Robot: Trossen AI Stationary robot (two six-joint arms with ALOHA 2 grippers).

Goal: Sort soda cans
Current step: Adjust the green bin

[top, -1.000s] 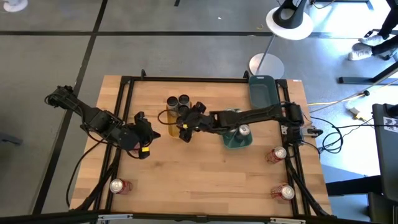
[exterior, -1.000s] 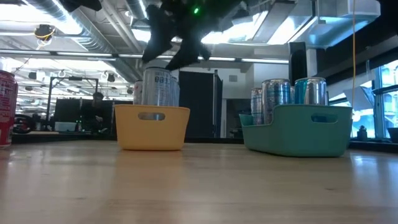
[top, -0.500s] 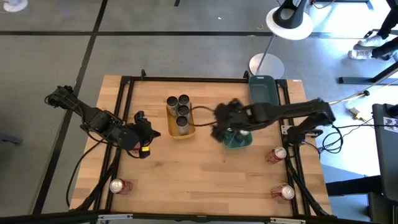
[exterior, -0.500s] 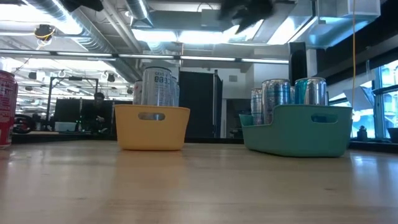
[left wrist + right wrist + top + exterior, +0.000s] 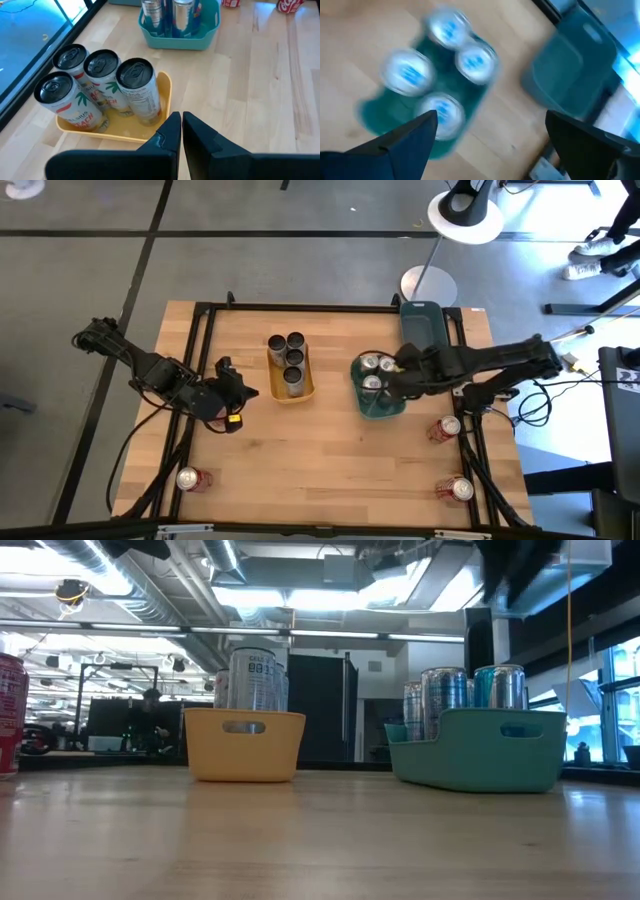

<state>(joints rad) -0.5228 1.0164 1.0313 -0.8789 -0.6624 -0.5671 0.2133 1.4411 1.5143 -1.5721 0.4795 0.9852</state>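
Several dark-topped soda cans (image 5: 136,89) stand upright in the yellow tray (image 5: 308,387), also seen in the low view (image 5: 245,745). Several silver-teal cans (image 5: 476,61) stand in the teal tray (image 5: 381,409). Three red cans stand on the bare table: one at the near left (image 5: 189,478) and two at the near right (image 5: 447,428) (image 5: 460,489). My right gripper (image 5: 490,142) is open and empty above the teal tray's right side (image 5: 397,375). My left gripper (image 5: 181,127) is shut and empty, and waits left of the yellow tray (image 5: 244,392).
A dark rectangular tray (image 5: 422,330) lies at the far right, behind the teal tray. A black frame runs along the table's edges (image 5: 200,315). Bare wood spans the near middle of the table (image 5: 320,460). A red can shows at the low view's left edge (image 5: 8,715).
My right gripper has drawn back from over the yellow tray toward the table's right and has risen. It now hangs over the teal tray. With it gone, all the cans in the yellow tray show. My left arm has kept still.
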